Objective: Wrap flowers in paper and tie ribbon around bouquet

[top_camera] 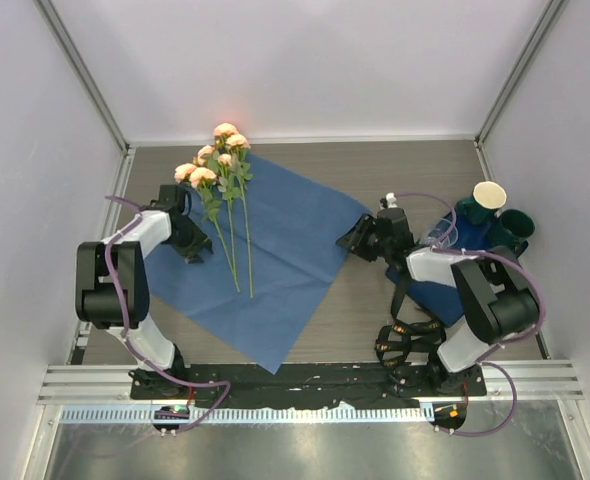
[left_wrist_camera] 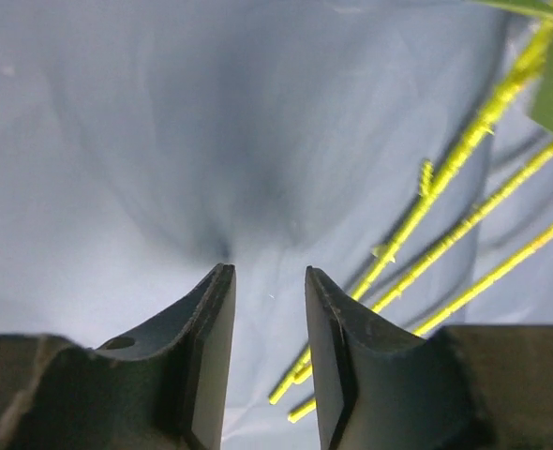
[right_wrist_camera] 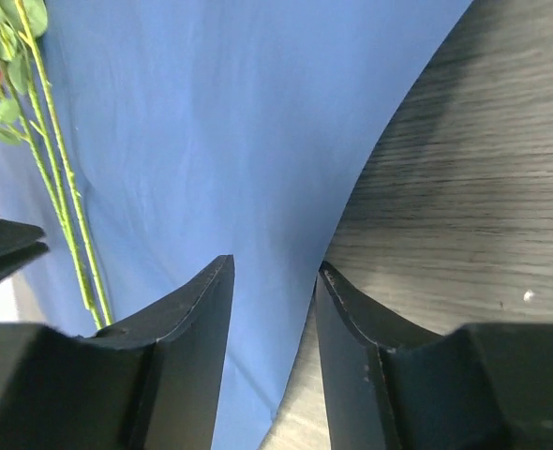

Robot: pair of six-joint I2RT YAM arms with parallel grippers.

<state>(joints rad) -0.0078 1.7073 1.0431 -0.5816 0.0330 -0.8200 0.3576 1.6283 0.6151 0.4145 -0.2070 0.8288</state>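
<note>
Low over the paper (top_camera: 295,240), left gripper (left_wrist_camera: 269,272) and right gripper (right_wrist_camera: 275,264) stand parted, seemingly holding nothing.

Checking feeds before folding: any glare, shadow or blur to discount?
Top view: sharp, evenly lit; the rearmost rose glows overexposed. Left wrist: paper looks washed-out grey, dark shadow ahead of the left hand, stems soft and yellowish. Right wrist: table grain crisp, paper saturated blue, blown-out white patch at left edge.
</note>
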